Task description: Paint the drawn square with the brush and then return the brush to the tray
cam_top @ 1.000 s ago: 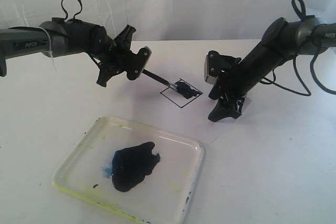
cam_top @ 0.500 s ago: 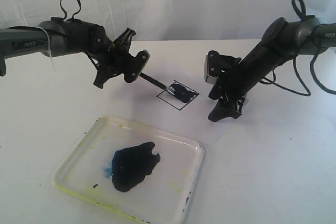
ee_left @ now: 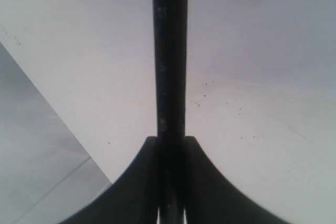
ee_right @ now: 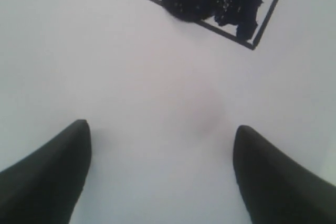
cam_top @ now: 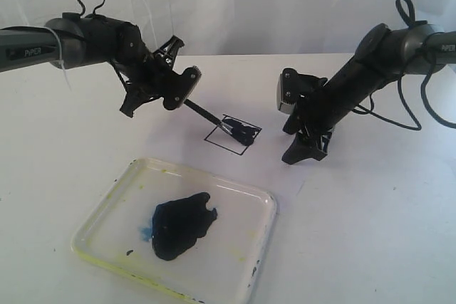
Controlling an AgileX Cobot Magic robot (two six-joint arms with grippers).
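Left gripper (cam_top: 182,91) clenched on thin dark-handled brush (cam_top: 206,114), tip seemingly inside black-outlined paper square (cam_top: 225,141); keep strokes short, cover bare corners. Right gripper (cam_top: 305,152) released, empty.

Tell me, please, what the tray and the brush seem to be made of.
The tray: probably clear plastic, glossy; the white table shows through it, and its rim is stained yellowish. The brush: dark smooth handle, perhaps lacquered wood or plastic; the look leaves that open.

I read "PiPER" in white letters on the left arm (cam_top: 32,51). The right arm (cam_top: 434,42) shows a similar word, cut by the picture edge. On the brush (ee_left: 169,77) there are faint marks that I cannot read.
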